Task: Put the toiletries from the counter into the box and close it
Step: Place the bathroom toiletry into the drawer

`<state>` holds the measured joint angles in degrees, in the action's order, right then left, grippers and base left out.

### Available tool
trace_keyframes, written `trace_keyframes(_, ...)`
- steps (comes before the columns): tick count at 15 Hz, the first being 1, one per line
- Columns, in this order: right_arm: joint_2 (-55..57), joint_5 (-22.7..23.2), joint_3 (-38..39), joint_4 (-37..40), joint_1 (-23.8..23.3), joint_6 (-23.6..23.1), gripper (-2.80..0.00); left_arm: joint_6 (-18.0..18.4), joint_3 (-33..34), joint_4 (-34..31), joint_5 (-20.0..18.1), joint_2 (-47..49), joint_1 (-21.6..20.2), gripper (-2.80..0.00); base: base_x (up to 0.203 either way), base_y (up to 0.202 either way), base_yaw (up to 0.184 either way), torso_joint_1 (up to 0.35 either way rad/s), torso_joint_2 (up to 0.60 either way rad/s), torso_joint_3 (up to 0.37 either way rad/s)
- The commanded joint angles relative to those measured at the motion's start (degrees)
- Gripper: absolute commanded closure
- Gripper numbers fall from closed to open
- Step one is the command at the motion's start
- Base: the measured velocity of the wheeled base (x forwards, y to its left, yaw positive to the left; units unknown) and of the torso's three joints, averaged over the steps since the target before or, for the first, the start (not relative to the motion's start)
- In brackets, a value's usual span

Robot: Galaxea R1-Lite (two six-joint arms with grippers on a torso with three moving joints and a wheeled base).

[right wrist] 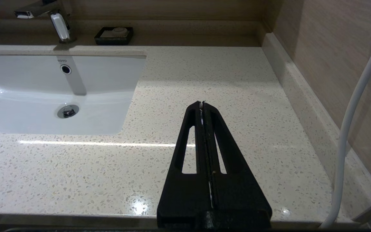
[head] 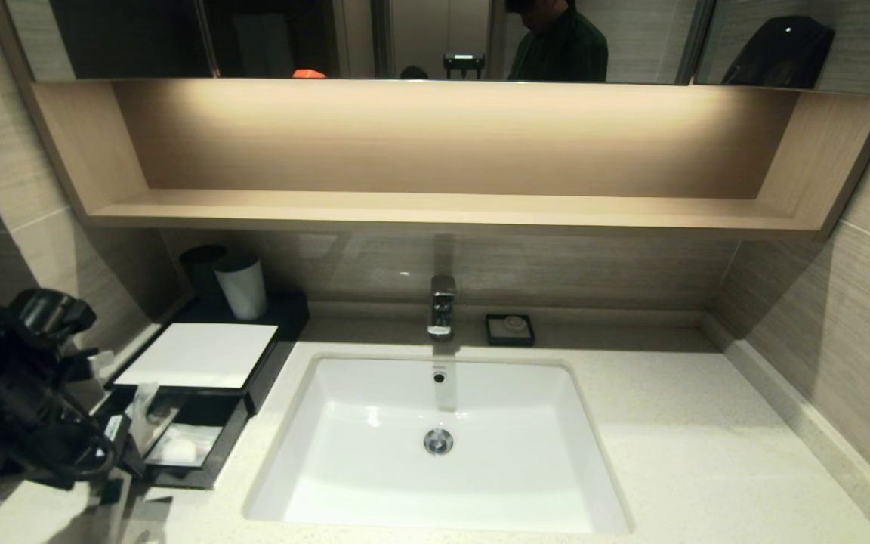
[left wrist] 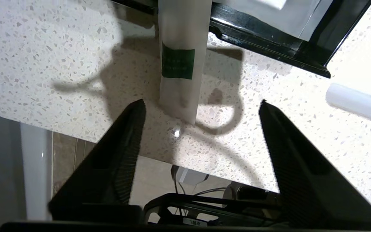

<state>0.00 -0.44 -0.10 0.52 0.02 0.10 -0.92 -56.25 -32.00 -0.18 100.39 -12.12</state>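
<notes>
The black box point(head: 197, 353) with its white top panel stands on the counter point(head: 669, 423) left of the basin. Its front drawer point(head: 178, 442) is pulled out and holds clear-wrapped toiletries point(head: 182, 447). My left arm point(head: 27, 393) hangs at the counter's front left corner. In the left wrist view the left gripper point(left wrist: 201, 108) is open above the speckled counter point(left wrist: 60, 64), with nothing between its fingers. A long pale packet point(left wrist: 179, 58) with a green label lies just beyond the fingertips, its far end crossing the drawer's black edge point(left wrist: 269, 45). The right gripper point(right wrist: 202, 103) is shut over the counter right of the basin.
A white cup point(head: 241, 285) and a black cup point(head: 201, 266) stand behind the box. The faucet point(head: 441, 306) and a small black dish point(head: 509, 329) sit behind the white basin point(head: 435, 446). A white rounded piece point(left wrist: 359, 103) lies right of the left gripper. The counter's front edge point(left wrist: 76, 135) is close below it.
</notes>
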Motion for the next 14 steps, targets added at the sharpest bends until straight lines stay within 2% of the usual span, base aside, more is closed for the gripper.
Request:
trace_keyframes(1, 0.00, 0.00, 0.01, 0.00, 0.06, -0.01, 0.00, -0.07, 1.22, 0.10, 0.01, 0.16, -0.01, 0.00, 0.000, 0.000, 0.000, 0.000, 0.00, 0.000)
trace_keyframes(9, 0.00, 0.00, 0.01, 0.00, 0.06, -0.01, 0.00, -1.54, 4.45, 0.65, 0.09, -1.17, -0.04, 0.00, 0.000, 0.000, 0.000, 0.000, 0.00, 0.000)
trace_keyframes(11, 0.00, 0.00, 0.01, 0.00, 0.03, -0.01, 0.00, -1.54, 6.52, 2.89, 0.09, -1.21, -0.21, 0.00, 0.000, 0.000, 0.000, 0.000, 0.00, 0.000)
trace_keyframes(14, 0.00, 0.00, 0.01, 0.00, -0.01, -0.01, 0.00, -1.49, 11.73, 11.42, 0.17, -1.33, -0.79, 0.00, 0.000, 0.000, 0.000, 0.000, 0.00, 0.000)
